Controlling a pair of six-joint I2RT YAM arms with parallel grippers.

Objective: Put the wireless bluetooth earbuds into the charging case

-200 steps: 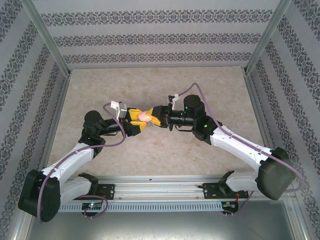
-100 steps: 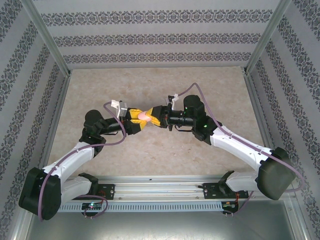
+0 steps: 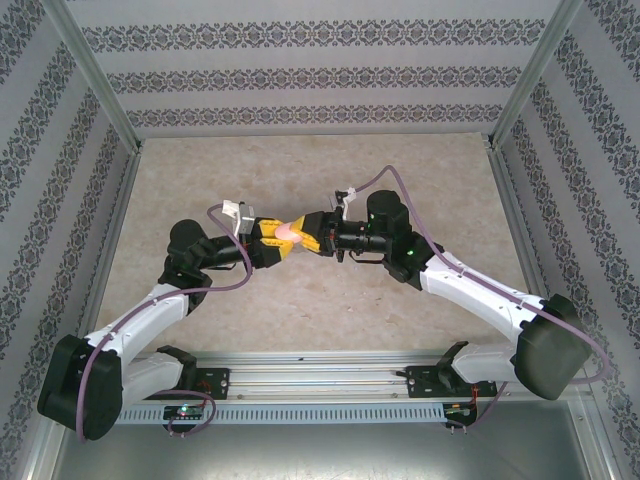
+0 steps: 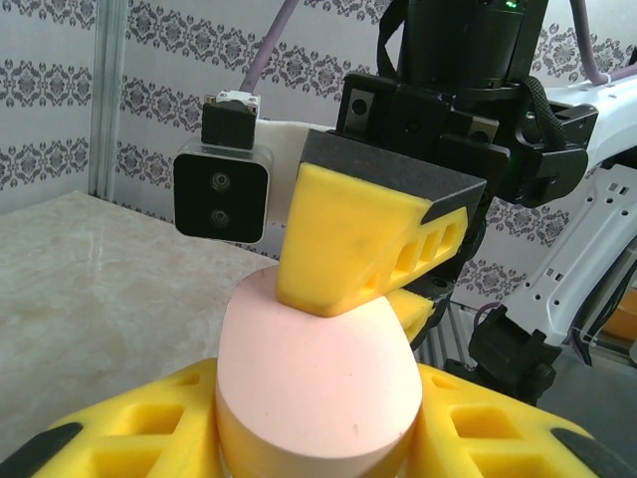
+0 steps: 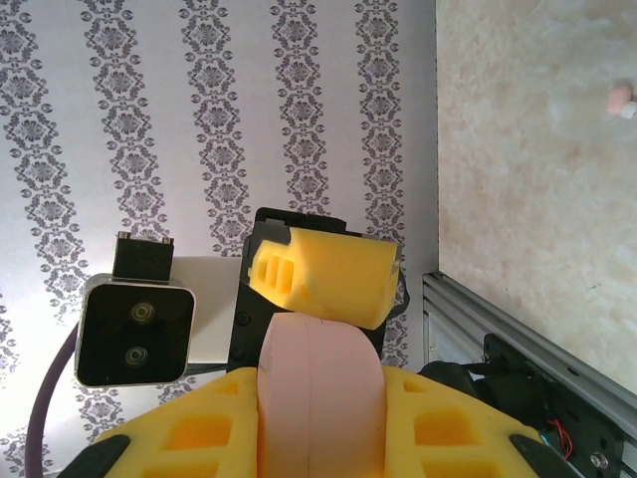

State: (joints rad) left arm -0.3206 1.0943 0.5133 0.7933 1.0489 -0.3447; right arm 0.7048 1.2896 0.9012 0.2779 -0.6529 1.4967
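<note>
While both arms are reaching inward over the middle of the table [image 3: 200, 170], the left gripper [image 3: 284, 243] is pinching the charging case [image 4: 317, 368], a pink pebble-shaped shell. In the left wrist view its yellow fingers [image 4: 129, 423] are lying against both flanks of the shell. The right gripper [image 3: 308, 236] is meeting it head-on from the other side and is clamping the same case: one yellow finger [image 4: 358, 234] is pressing on the top of the shell, and its partner is showing just beneath, behind the case. In the right wrist view the right fingers are flanking the pink shell on both sides and touching it, while one left finger [image 5: 323, 274] is sitting across its far end. The case is being held up off the table between the two tools; whether its lid is open I cannot tell. One earbud [image 5: 620, 99], a tiny pale-pink bit, is lying on the beige stone-look table, well apart from the case. The right arm's white wrist camera [image 4: 221, 194] is facing the left arm. Patterned walls [image 3: 320, 80] are enclosing the table, and a metal rail [image 3: 320, 365] is running along its near edge.
</note>
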